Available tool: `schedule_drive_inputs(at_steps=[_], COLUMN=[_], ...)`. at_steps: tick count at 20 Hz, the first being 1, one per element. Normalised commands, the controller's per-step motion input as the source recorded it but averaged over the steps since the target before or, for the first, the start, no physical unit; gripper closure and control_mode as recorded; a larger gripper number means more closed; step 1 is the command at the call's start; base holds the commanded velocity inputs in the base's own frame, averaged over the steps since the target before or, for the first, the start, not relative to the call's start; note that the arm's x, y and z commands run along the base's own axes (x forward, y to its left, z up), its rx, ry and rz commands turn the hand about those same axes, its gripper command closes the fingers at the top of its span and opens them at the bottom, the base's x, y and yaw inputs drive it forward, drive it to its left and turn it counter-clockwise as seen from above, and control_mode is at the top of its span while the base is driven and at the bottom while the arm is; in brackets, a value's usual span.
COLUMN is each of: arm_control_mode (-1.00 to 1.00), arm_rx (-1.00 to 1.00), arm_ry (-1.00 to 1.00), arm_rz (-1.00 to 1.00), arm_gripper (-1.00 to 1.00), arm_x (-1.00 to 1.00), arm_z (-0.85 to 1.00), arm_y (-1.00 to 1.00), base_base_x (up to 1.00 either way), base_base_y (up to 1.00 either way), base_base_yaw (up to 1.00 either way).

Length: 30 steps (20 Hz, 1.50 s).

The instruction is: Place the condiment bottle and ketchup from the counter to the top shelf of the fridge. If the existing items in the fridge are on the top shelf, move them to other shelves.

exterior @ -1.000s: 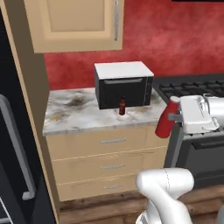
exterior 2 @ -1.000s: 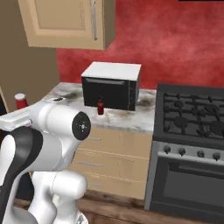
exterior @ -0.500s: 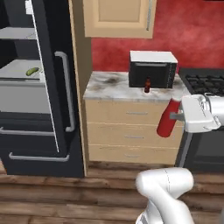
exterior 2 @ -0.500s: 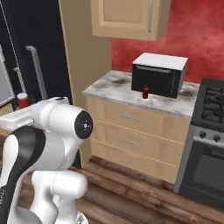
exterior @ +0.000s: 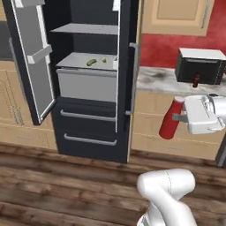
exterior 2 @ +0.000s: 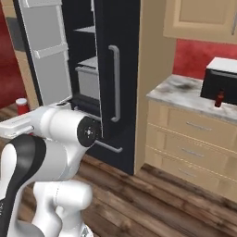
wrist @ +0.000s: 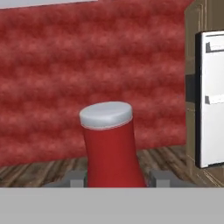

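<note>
Gripper (exterior: 180,118): 2 fingers clamped on the body of the ketchup (exterior: 170,118), 1 on each side, as seen in the hand view where the bottle (wrist: 110,144) stands between the fingertips (wrist: 77,176). Ketchup: red cylinder, white cap, carried in the air in front of the drawers, tilted a little with the cap uppermost. Handling, judged: rigid plastic, light, smooth and somewhat slippery; best held around the straight mid-body, not at the cap, and kept near upright when set down, since a tall narrow bottle is likely to tip. Arm: raised from the lower right of the left base view, forearm level, hand pointed sideways toward the fridge (exterior: 126,79). Fridge: 1 door swung open at the left, top shelf (exterior: 86,29) bare in the part visible. Lower shelf: 1 green pickle (exterior: 91,62) and 1 small yellow piece (exterior: 104,60), near each other, above a grey drawer. Counter (exterior: 165,78): to the right of the fridge, bearing a black microwave (exterior: 198,66) and the condiment bottle (exterior: 196,80), which stands upright just in front of it, not yet collected.
</note>
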Motion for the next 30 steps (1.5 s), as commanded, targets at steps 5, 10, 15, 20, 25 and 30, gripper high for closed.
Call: schedule_drive_inputs(at_steps=[5,10,15,20,25,30], arm_control_mode=[1.0,1.0,1.0,1.0,1.0,1.0], arm_rx=[0.0,0.0,0.0,0.0,0.0,0.0], arm_ry=[0.0,0.0,0.0,0.0,0.0,0.0], arm_rz=[0.0,0.0,0.0,0.0,0.0,0.0], arm_gripper=[1.0,1.0,1.0,1.0,1.0,1.0], arm_x=[0.0,0.0,0.0,0.0,0.0,0.0], arm_z=[0.0,0.0,0.0,0.0,0.0,0.0], arm_y=[0.0,0.0,0.0,0.0,0.0,0.0], base_base_x=[0.78,1.0,0.97,0.9,0.73,0.32], base_base_y=[1.0,1.0,1.0,0.97,0.27,-0.44], base_base_yaw=[0.03,-0.03,-0.27,-0.44,-0.32,-0.01])
